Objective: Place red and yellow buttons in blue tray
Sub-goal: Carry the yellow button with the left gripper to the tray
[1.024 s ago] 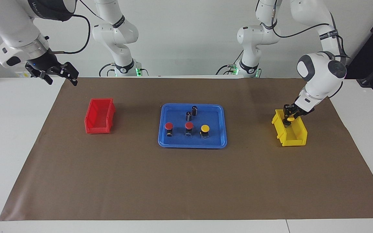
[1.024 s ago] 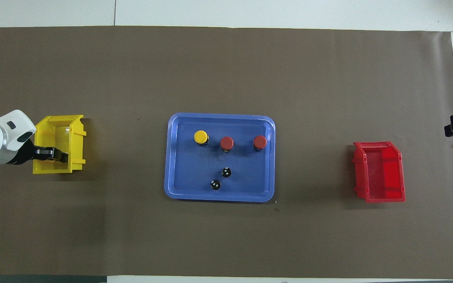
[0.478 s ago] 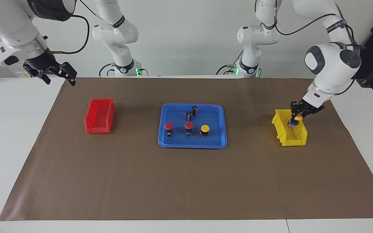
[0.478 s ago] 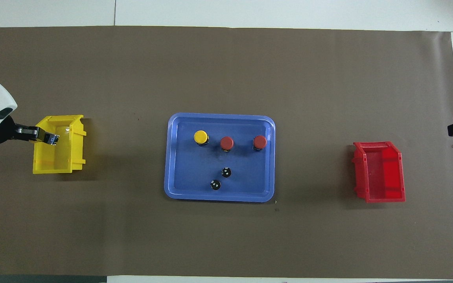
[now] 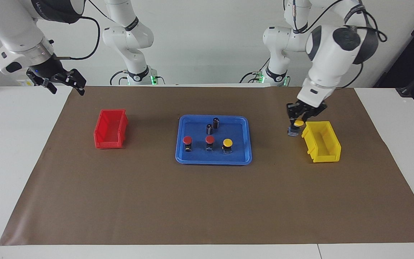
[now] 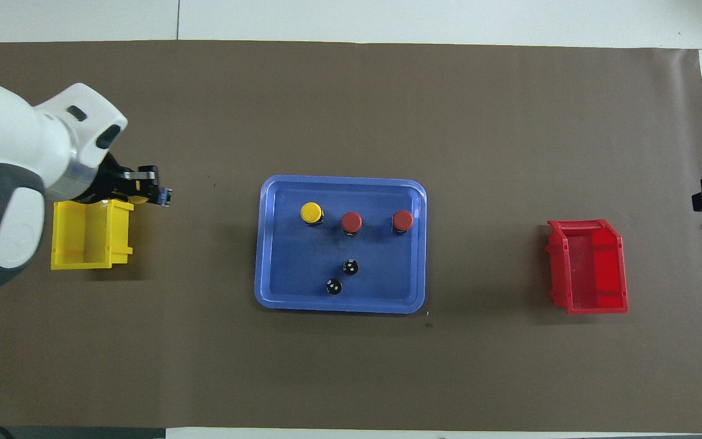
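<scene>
Right gripper (image 5: 67,83) waits aloft past the mat's corner, jaws spread, mostly cut off overhead. The tray (image 5: 243,155) holds two red buttons (image 5: 187,140), one yellow (image 5: 227,143). Left gripper (image 5: 298,122) apparently pinches the other yellow button (image 5: 298,123), its base half hidden, over the mat beside the yellow bin (image 5: 325,147).

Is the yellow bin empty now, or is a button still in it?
Empty. The yellow bin shows only its bare inside; the left gripper holds the fourth button just outside its rim.

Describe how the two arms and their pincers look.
Both arms have glossy white rounded shells with dark grey joint caps, black bands with white lettering and loose black cables. Left pincer and right pincer are black, two-fingered. Green lights glow at both bases.
</scene>
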### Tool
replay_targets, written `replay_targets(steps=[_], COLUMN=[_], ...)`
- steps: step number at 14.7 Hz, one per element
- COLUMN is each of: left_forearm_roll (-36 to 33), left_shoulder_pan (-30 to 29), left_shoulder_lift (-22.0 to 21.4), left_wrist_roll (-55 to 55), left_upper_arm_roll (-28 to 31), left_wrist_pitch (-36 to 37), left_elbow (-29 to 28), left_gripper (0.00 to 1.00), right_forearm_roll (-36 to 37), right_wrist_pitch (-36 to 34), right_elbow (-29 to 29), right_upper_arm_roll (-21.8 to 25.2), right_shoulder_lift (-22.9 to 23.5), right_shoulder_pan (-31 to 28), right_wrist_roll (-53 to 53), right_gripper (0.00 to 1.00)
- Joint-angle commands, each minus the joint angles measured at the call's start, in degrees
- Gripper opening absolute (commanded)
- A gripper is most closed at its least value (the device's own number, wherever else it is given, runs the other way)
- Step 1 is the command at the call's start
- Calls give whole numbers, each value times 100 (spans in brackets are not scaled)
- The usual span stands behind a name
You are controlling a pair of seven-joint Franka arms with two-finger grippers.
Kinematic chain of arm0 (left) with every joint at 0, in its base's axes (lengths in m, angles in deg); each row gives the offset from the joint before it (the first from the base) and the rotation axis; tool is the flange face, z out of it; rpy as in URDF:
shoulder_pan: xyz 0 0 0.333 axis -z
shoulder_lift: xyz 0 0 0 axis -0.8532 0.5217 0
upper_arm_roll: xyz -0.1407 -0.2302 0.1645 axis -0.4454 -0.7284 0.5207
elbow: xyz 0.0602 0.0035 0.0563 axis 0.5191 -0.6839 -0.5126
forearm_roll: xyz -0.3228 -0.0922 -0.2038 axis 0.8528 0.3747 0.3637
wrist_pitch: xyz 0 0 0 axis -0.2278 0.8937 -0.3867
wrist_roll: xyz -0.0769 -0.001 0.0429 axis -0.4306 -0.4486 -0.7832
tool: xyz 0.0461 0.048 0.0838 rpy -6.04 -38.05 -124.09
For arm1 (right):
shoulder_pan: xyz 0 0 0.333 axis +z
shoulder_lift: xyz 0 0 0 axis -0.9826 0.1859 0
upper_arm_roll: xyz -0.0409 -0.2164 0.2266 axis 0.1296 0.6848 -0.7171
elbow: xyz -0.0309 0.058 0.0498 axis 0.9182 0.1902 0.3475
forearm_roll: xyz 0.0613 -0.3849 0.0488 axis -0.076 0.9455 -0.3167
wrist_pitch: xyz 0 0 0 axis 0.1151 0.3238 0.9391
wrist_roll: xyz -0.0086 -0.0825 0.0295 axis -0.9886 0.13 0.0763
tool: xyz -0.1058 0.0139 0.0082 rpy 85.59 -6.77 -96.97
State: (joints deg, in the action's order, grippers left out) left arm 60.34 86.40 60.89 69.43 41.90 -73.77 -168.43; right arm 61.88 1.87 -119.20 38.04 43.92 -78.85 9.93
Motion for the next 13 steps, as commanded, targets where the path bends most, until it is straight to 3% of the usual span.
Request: replay_targets(steps=[1,3,7,13], left_forearm_roll=[363,382,391,391], left_shoulder_pan=[343,616,915,1003], left_shoulder_lift=[273,510,853,968], left_wrist_roll=[242,697,893,884], left_upper_arm_roll=[116,116,116,116], left_wrist_pitch=[-618,-1163,-1498,-1534], left_elbow=[-223,-338,-321,-409], left_gripper=[1,1,1,1], right_forearm_roll=[64,64,64,64], right_wrist_pitch=[94,76,94,76], right_elbow=[-156,-156,-156,-156], right_upper_arm_roll=[-22,-22,-22,-22], right_shoulder_lift=[-131,-131,-131,-131], right_shoulder_pan=[-35,-18,-9,-9], right_wrist_roll=[-148,-139,-139,-148], right_gripper=[100,100,100,100])
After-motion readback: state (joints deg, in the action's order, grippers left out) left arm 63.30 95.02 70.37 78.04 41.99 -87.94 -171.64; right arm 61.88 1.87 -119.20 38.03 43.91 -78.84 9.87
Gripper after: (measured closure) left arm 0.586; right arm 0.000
